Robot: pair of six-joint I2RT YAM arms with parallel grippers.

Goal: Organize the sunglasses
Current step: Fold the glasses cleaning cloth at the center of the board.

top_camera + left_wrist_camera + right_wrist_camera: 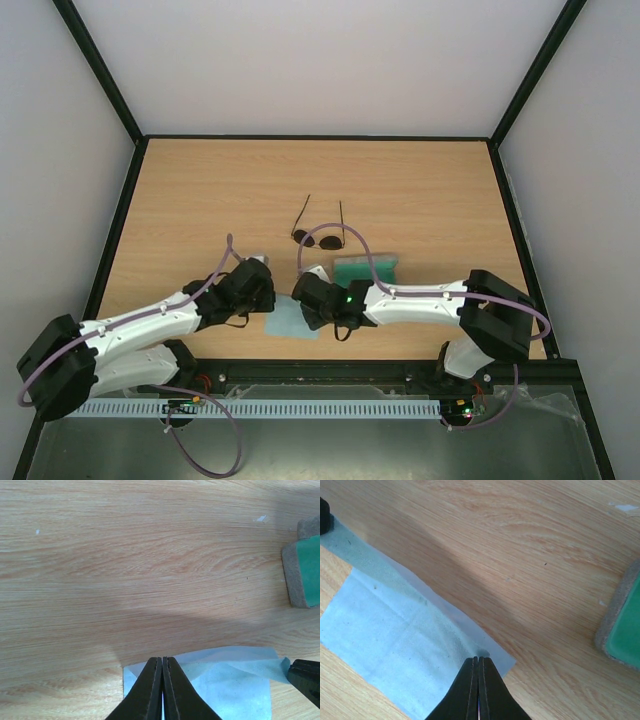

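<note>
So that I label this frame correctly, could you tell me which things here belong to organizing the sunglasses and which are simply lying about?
Belongs to the job:
- sunglasses, temple arms unfolded

Lying about:
- grey case, green inside
- light blue cloth, flat near the arms

sunglasses: dark | cloth: light blue | case: grey, green inside | table: tan woodgrain

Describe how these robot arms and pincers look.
The left arm and right arm have white tubular links, chunky black joints and a looping purple cable. A green light glows on the right wrist. The left gripper and right gripper have slim, tapering black fingers.
</note>
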